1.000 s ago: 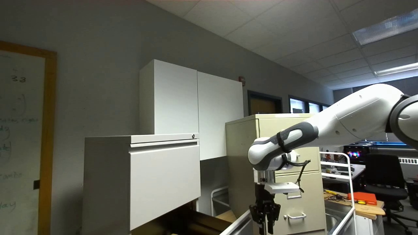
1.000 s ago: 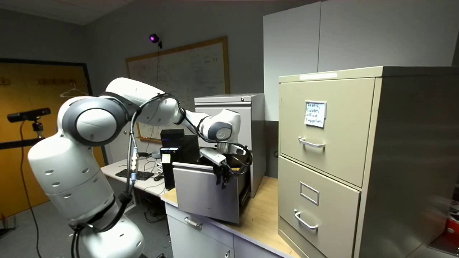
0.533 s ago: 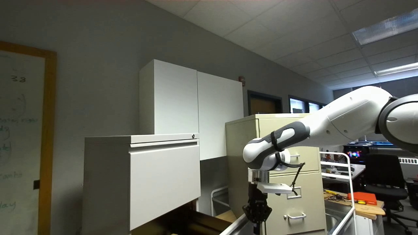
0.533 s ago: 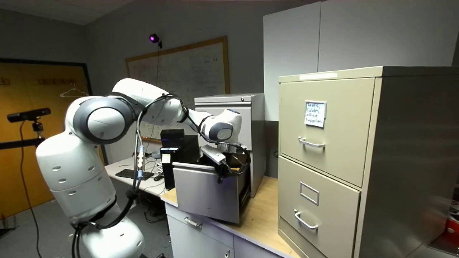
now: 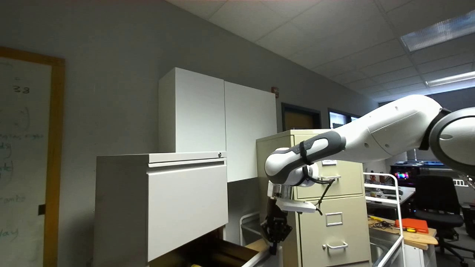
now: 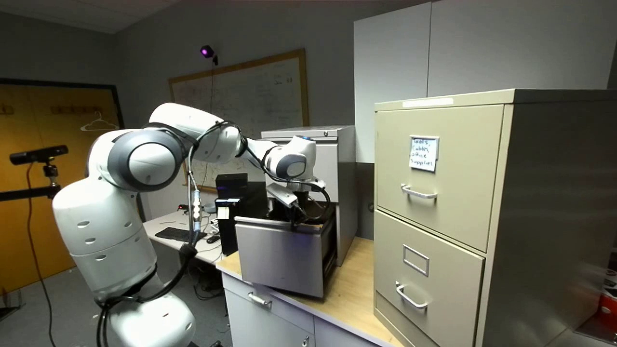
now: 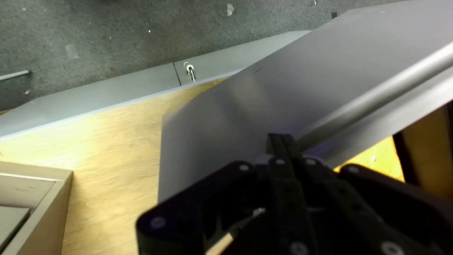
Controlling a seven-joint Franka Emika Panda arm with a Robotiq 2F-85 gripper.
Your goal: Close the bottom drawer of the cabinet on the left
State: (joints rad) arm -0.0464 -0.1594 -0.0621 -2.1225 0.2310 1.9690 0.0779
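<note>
My fingers (image 7: 276, 148) are pressed together at the front upper edge of the bottom drawer (image 6: 279, 258) (contact cannot be verified). The drawer stands extended from the cabinet (image 5: 120, 207), both cut off below in an exterior view.

The grey bottom drawer (image 6: 279, 258) juts from the cabinet (image 5: 163, 209), inside unclear.

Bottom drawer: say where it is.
In an exterior view, the bottom drawer juts out over the wooden countertop, left of the beige filing cabinet.
</note>
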